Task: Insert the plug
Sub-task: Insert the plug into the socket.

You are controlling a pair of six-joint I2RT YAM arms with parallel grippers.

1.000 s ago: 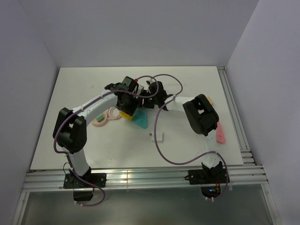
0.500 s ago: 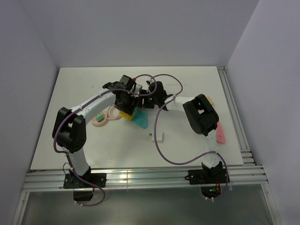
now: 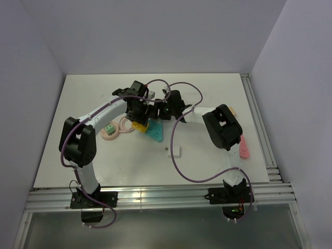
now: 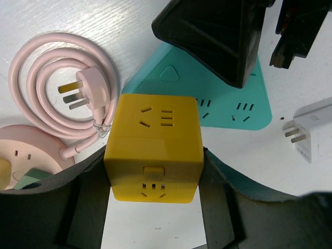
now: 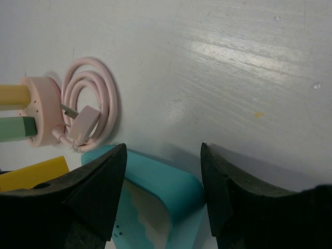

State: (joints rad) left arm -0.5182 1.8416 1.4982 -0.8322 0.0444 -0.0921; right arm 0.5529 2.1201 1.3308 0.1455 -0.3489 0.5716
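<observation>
Left jaws clamp the yellow cube [image 4: 152, 148] by two opposite sides, just beside the teal strip [image 4: 155, 85]. Right jaws stand apart over a corner of that strip; whether they pinch it I cannot tell. I see a green block on the pink round socket [image 3: 106, 137], next to a yellow piece [image 5: 13, 96], well clear of both jaws. A pink cord [image 4: 92, 85] lies coiled beside the socket, and a white adapter [image 4: 311, 129] rests on the surface [image 4: 270, 166] near the strip.
</observation>
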